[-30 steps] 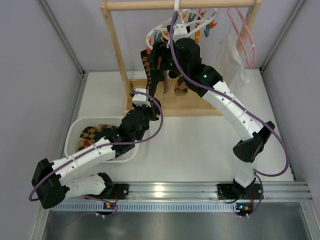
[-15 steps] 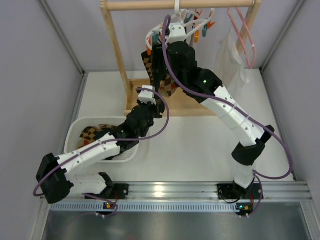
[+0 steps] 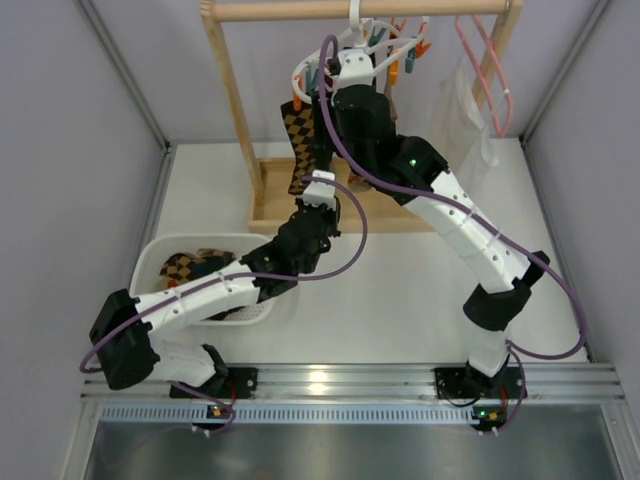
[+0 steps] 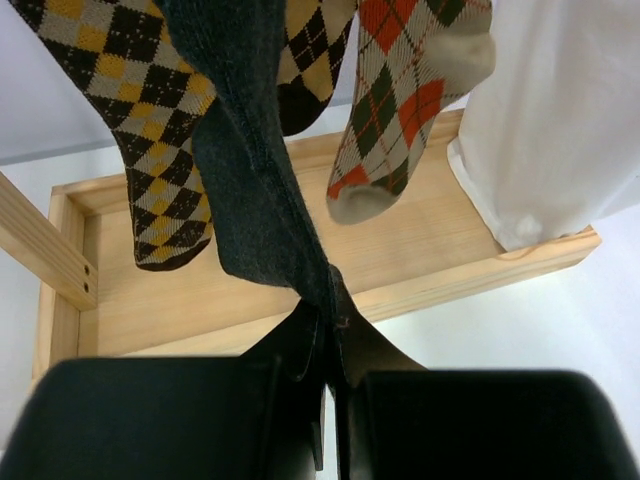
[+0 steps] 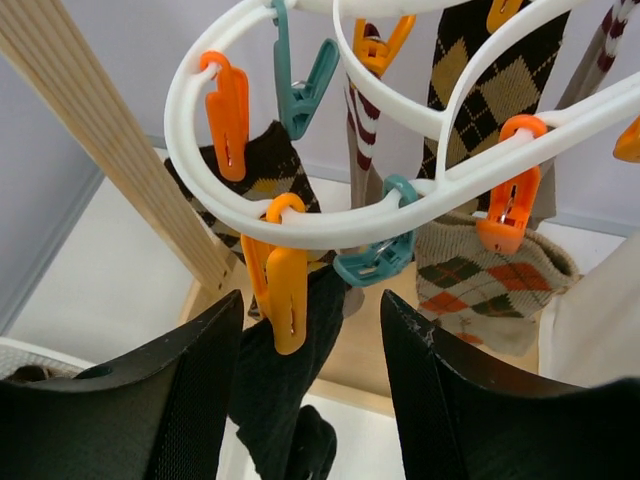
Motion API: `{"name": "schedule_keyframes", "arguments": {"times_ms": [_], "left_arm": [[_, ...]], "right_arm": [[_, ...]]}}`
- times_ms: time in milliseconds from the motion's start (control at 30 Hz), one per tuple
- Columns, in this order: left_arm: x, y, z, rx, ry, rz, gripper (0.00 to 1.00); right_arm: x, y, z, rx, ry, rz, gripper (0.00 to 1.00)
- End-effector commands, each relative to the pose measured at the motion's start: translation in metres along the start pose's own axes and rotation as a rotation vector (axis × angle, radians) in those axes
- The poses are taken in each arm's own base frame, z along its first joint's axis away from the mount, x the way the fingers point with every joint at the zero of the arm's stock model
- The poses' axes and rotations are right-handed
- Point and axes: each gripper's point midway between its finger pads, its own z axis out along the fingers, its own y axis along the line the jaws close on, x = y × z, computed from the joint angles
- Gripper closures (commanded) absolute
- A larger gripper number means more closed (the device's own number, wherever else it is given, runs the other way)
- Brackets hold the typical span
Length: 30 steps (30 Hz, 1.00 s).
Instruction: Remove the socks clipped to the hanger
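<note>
The white ring hanger (image 5: 330,225) hangs from the rack rail with orange and teal clothespins. Several argyle socks dangle from it: a yellow-brown one (image 4: 150,150), an orange-green one (image 4: 400,90) and a tan one (image 5: 490,275). A plain dark grey sock (image 4: 250,170) hangs from an orange clothespin (image 5: 282,290). My left gripper (image 4: 330,305) is shut on this sock's lower tip, above the wooden base. My right gripper (image 5: 310,300) is open just below the ring, with one finger on each side of that orange clothespin and not touching it.
A wooden rack post (image 3: 230,90) and base tray (image 4: 260,290) stand behind the arms. A pink hanger (image 3: 490,60) carries a white garment (image 4: 560,120) at the right. A white basket (image 3: 140,278) at the left holds argyle socks (image 3: 180,268).
My left arm has stretched right and forward from the basket side, under the rack. My right gripper has shifted slightly near the hanger ring, and its jaws have narrowed a little.
</note>
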Motion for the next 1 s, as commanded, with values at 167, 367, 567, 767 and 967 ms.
{"name": "schedule_keyframes", "arguments": {"times_ms": [167, 367, 567, 767, 967], "left_arm": [[-0.027, -0.018, 0.007, -0.035, -0.067, 0.066, 1.0], [-0.02, -0.041, 0.016, -0.018, -0.052, 0.136, 1.0], [-0.018, -0.059, 0.025, -0.016, -0.048, 0.173, 1.0], [-0.013, -0.071, 0.034, -0.027, -0.039, 0.224, 1.0], [-0.01, -0.079, 0.039, -0.018, -0.036, 0.235, 1.0]], "right_arm": [[-0.008, -0.005, -0.04, -0.121, 0.026, -0.014, 0.4], [-0.01, -0.025, -0.048, -0.079, 0.03, -0.045, 0.37], [-0.021, -0.032, -0.049, -0.052, 0.003, -0.091, 0.35], [-0.018, -0.03, -0.032, -0.015, 0.0, -0.151, 0.37], [-0.017, -0.034, -0.012, 0.07, -0.018, -0.206, 0.41]]}}
